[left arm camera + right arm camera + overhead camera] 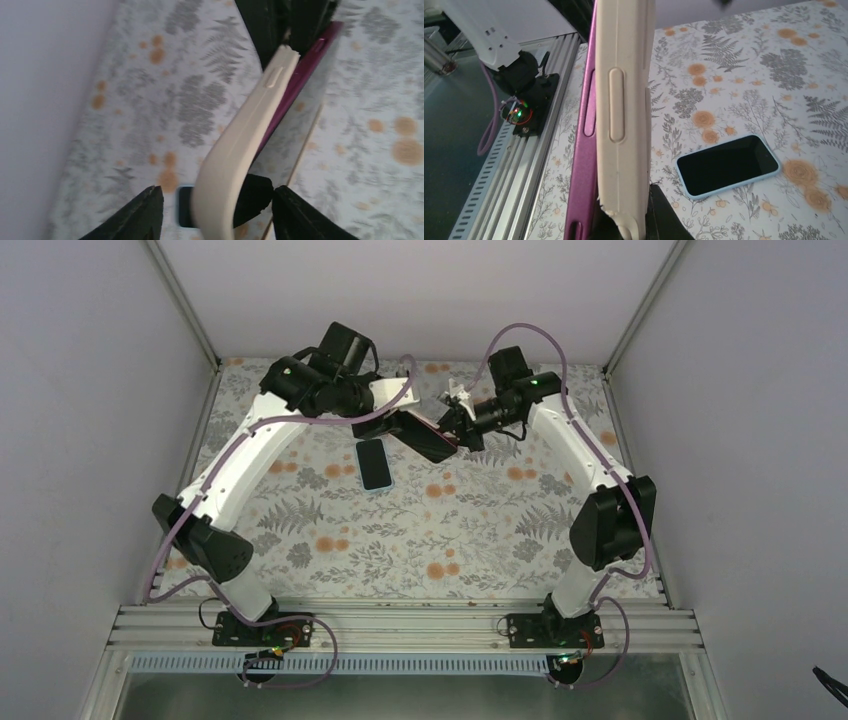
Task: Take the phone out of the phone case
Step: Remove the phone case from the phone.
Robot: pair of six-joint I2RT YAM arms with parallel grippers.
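Peel step, midair over table. Cream case bows off magenta phone, which looks only partly out. Right gripper pinches the case end. Left gripper is spread astride the other end, one finger clear. Next: left clamps phone, pull apart.

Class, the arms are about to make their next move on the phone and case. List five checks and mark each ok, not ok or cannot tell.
1. Grip of right claw on case: ok, shut on its end.
2. Grip of left claw on phone: cannot tell; a gap shows beside one finger.
3. Edge of case peeled off phone: ok, it bows away.
4. Whole phone out of case: not ok; they part at one end only.
5. Spare blue phone on table, apart from the held pair: ok.
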